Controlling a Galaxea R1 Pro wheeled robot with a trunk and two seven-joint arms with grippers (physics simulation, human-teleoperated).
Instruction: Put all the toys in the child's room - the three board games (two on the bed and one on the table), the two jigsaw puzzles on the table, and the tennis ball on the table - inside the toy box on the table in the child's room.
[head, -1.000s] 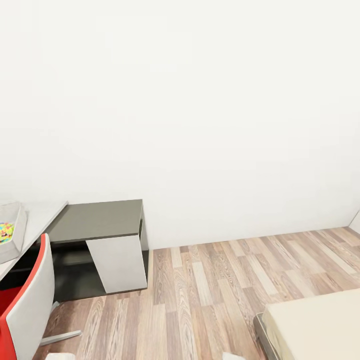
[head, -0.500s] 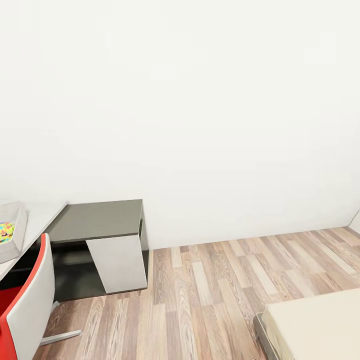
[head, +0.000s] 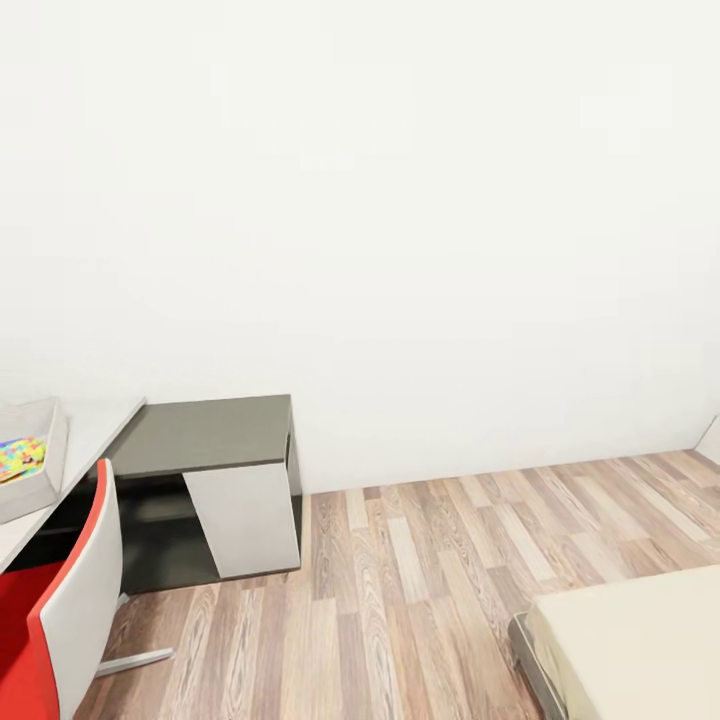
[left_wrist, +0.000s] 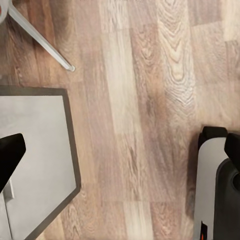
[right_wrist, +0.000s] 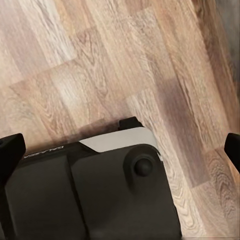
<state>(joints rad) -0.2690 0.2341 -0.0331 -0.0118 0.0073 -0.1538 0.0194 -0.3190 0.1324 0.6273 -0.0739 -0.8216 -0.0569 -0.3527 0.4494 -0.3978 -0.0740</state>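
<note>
- Rightward across our head view has slid the whole room since a second ago; our camera turned, nothing in the room moved
- nearest, our left gripper (left_wrist: 120, 150) and right gripper (right_wrist: 120, 150) hang over the wood floor (head: 420, 580), jaws spread wide and holding nothing
- a red chair (head: 60, 610) stands at the tabletop (head: 100, 430); the bed (head: 640, 640) lies opposite
- farther, the toy box (head: 45, 470) sits on the tabletop with a jigsaw puzzle (head: 22, 458) inside
</note>
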